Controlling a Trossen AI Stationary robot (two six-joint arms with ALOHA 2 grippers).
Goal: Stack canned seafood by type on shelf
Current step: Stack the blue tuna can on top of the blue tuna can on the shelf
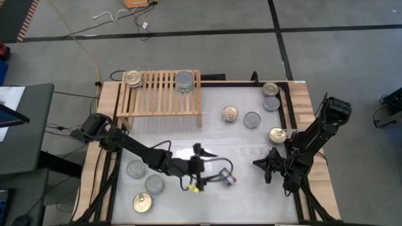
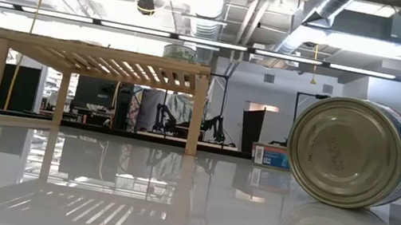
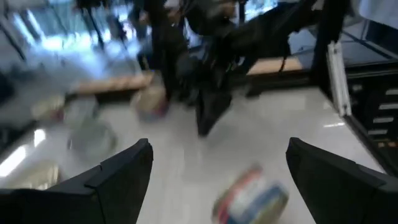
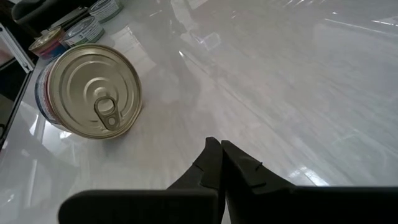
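A tin point(image 1: 229, 180) lies on its side on the white table, near the front middle. It shows large in the low view point(image 2: 355, 153) and, gold pull-tab top on, in the right wrist view point(image 4: 93, 93). My left gripper point(image 1: 213, 168) is open well above and beside it; the tin point(image 3: 252, 196) lies between and beyond the spread fingers point(image 3: 118, 177), untouched. My right gripper point(image 1: 265, 164) is shut and empty point(image 4: 221, 152), to the tin's right. The wooden shelf point(image 1: 160, 100) stands at the far left, with a gold-topped tin point(image 1: 132, 78) and a silver-topped stack point(image 1: 184, 81) on its slats.
Three tins stand at the front left: two silver point(image 1: 135, 168) point(image 1: 154, 183) and one gold point(image 1: 142, 202). Right of the shelf stand a gold tin point(image 1: 230, 113) and a silver tin point(image 1: 252, 119). More tins point(image 1: 271, 103) point(image 1: 277, 135) stand along the right edge.
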